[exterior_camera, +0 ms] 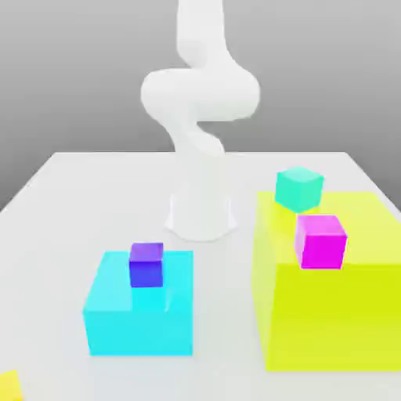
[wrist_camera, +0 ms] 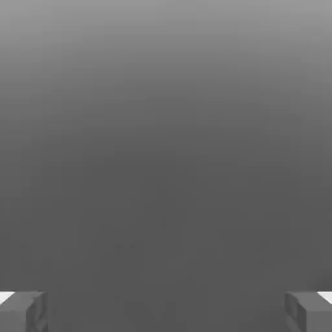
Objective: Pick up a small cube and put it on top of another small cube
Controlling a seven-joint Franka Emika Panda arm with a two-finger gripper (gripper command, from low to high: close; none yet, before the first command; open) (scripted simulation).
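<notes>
Rearing above a white table (exterior_camera: 55, 196), the white arm (exterior_camera: 200, 102) stands coiled and upright in the exterior view, well apart from every block. The yellow-orange cube (exterior_camera: 9, 385) to be lifted lies at that view's lower left corner, cut off by the frame so that only a sliver shows on the table's near edge. Its destination, the teal cube (exterior_camera: 298, 188), sits on the far edge of the large yellow-green block (exterior_camera: 329, 290) toward the exterior view's right, with a magenta cube (exterior_camera: 320, 241) nearer the camera on the same block. A blue-violet cube (exterior_camera: 146, 264) rests on the large cyan block (exterior_camera: 141, 313).

The job has likely not begun; a clean start would mean swinging wide toward the table's near corner, descending squarely over the yellow-orange cube, and later approaching the teal cube from above to avoid knocking its magenta neighbour.

In the hand view, the claw (wrist_camera: 166, 311) is spread wide and empty, its fingertips (wrist_camera: 23, 310) at opposite edges against plain grey. No cube appears between them, so the claw's line to its target cannot be judged.
</notes>
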